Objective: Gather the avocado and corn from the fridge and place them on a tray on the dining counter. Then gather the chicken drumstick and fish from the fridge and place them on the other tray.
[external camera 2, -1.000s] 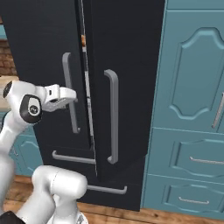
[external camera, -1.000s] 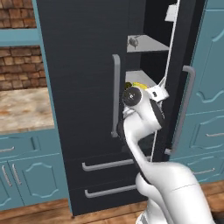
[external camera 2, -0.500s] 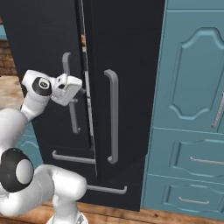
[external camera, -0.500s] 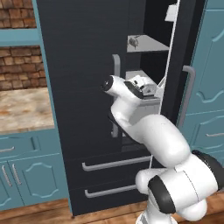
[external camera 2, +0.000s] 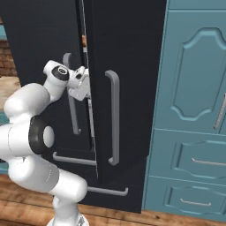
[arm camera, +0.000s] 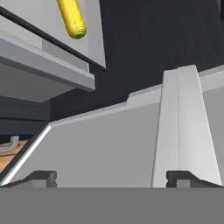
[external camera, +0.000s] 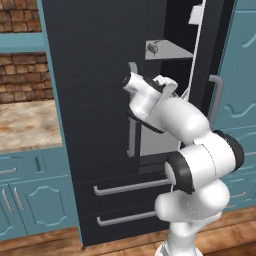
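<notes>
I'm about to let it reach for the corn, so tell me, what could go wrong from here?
The gripper sits open in the narrow gap beside the part-open fridge door, so the arm may catch the door edge reaching in. In the hand view the corn lies off at the frame's edge, not between the fingertips, so a straight reach could miss it.

No text, label, brand, number or sign can be read on any surface shown; the fridge [external camera: 100,100] door fronts are seen plain and unmarked.
</notes>
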You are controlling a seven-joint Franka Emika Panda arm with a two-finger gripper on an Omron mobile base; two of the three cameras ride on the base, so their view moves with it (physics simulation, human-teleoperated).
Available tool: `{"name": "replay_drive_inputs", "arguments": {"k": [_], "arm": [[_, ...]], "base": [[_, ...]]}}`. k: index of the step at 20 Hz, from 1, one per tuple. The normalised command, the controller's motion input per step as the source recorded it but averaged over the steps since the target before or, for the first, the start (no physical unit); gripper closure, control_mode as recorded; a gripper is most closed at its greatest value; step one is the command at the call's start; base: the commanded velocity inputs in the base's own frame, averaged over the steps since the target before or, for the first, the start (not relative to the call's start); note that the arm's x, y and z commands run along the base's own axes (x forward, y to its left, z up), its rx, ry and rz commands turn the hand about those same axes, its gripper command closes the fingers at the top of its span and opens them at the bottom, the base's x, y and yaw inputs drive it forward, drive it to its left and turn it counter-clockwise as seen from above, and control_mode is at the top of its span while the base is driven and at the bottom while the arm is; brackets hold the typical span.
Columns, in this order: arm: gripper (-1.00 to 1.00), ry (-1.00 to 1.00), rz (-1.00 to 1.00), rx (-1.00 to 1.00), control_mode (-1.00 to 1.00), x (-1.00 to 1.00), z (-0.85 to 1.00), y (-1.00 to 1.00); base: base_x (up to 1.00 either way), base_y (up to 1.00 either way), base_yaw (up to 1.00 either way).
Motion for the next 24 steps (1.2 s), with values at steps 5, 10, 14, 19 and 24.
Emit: {"name": "replay_drive_inputs", "arguments": {"k": [5, 10, 14, 19, 24], "arm": [[-1.0, 0.15, -0.03, 0.0, -1.0, 0.02, -0.02, -0.93], [-1.0, 0.04, -0.04, 0.0, -1.0, -0.32, -0.04, -1.0], [-1.0, 0.01, -0.04, 0.0, -1.0, -0.38, -0.01, -1.0], [-1.0, 0.06, -0.01, 0.0, -1.0, -0.05, 0.0, -1.0], [-1.0, 0.02, 0.0, 0.02, -1.0, 0.01, 0.0, -0.92]], "base": [[0.0, 0.0, 0.0], [0.0, 0.0, 0.0], [0.0, 0.0, 0.0], [0.0, 0.0, 0.0], [0.0, 0.0, 0.0]]}}
